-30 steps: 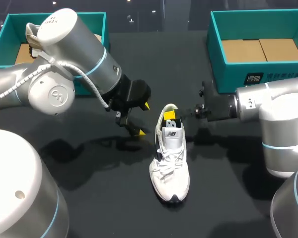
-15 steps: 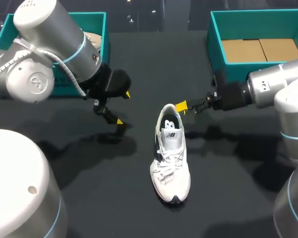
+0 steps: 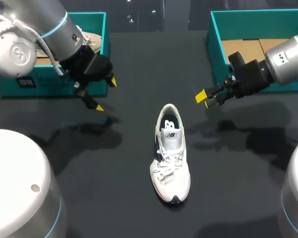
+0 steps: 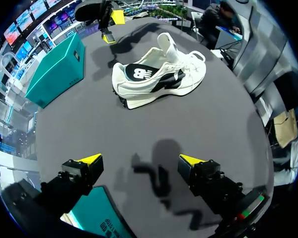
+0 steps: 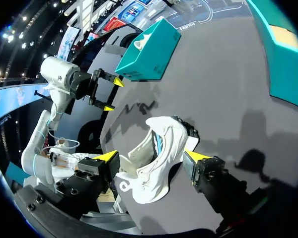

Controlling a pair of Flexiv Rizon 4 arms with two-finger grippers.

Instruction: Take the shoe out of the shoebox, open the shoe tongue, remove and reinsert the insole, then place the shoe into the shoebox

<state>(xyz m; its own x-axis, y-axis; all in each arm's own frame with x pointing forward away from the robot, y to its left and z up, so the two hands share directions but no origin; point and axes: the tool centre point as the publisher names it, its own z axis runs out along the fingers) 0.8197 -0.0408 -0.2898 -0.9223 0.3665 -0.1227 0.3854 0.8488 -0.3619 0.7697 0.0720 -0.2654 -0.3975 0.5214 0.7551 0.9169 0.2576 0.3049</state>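
one black table (image 3: 139,59) fills the frame. two grey arms: the left arm (image 3: 25,34) comes in at the upper left, the right arm (image 3: 288,57) at the upper right. two teal boxes: the left box (image 3: 97,22) in the upper left corner, partly covered by the left arm, with something pale showing at its rim; the right box (image 3: 216,44) in the upper right, its brown card floor showing, its front wall crossed by the right arm. one white shoe (image 3: 171,158) stands on its sole at the middle, well apart from both boxes, toe toward the lower edge, tongue raised. two tools, both released and holding nothing: the left tool (image 3: 105,94) hangs just before the left box; the right tool (image 3: 205,99) hangs up and right of the shoe's heel, apart from it.
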